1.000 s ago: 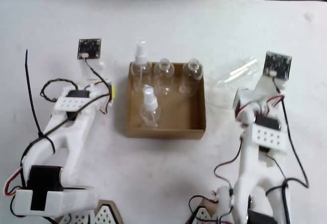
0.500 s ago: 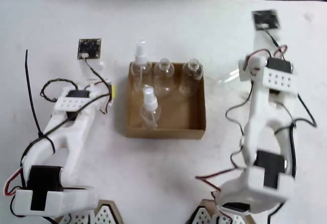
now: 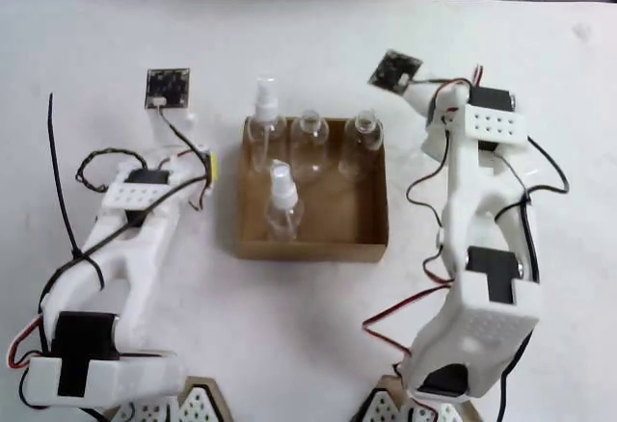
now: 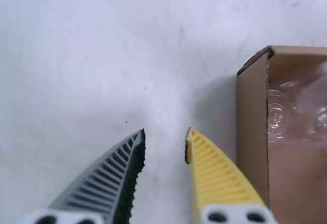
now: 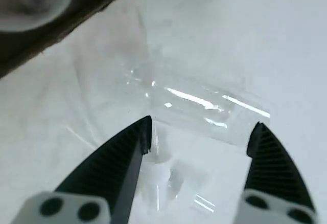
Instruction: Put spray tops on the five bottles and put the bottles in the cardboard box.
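While R gripper (image 5: 203, 124) gapes over the lying bottle (image 5: 199, 101), L gripper (image 4: 165, 132) sits released — beside cardboard box (image 4: 253, 127).

Matt white surface (image 4: 102, 40), faintly speckled. The cardboard box (image 4: 252, 127) was raw brown card, matt, fibrous at the cut edge. The bottle (image 5: 204, 106) was clear glossy plastic. The left pincer (image 4: 164, 142) had ribbed matt plastic, grey and yellow. The right pincer (image 5: 203, 124) was black matt plastic.

On the counter (image 3: 318, 326), the cardboard box (image 3: 313, 239) sits just beside the left tool (image 4: 164, 144), with four bottles (image 3: 281, 200) standing in it. A fifth bottle (image 5: 204, 109) lies on its side just ahead of the right tool (image 5: 200, 132), near the box.
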You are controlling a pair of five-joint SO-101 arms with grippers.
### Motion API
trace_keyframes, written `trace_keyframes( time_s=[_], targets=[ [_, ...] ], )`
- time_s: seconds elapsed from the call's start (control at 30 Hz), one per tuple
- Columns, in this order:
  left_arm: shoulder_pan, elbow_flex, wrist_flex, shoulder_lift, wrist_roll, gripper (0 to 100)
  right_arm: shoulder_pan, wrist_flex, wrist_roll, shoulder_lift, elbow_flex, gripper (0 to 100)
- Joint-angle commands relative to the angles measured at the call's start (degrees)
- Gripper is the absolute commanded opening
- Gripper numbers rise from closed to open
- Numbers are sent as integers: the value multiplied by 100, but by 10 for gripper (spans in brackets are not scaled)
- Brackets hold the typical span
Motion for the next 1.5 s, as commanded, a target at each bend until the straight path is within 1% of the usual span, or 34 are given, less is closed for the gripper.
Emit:
trace_keyframes(
  time_s=[0.0, 0.17, 0.43, 0.67, 0.73, 0.9, 1.07, 1.13, 1.3, 1.47],
  targets=[
    [57, -44, -149, -119, -79, 124, 31, 4, 642, 251, -237, 272],
    [66, -53, -149, -119, -79, 124, 57, 31, 853, 611, -510, 272],
    [66, -70, -158, -119, -79, 124, 75, 31, 870, 1446, -1143, 272],
    [66, -70, -158, -119, -79, 124, 84, 31, 870, 1895, -1284, 266],
    [66, -70, -158, -119, -79, 124, 92, 31, 862, 1895, -1284, 233],
    [66, -70, -158, -119, -79, 124, 92, 31, 862, 1895, -1284, 91],
    [66, -70, -158, -119, -79, 124, 180, 66, 818, 1868, -1459, 46],
    [66, -70, -158, -119, -79, 124, 303, 303, 659, 1754, -1653, 25],
    [66, -70, -158, -119, -79, 124, 655, 1182, -264, 1490, -2444, 18],
    [66, -70, -158, -119, -79, 124, 998, 2105, -668, 1437, -2989, 17]
  ],
)
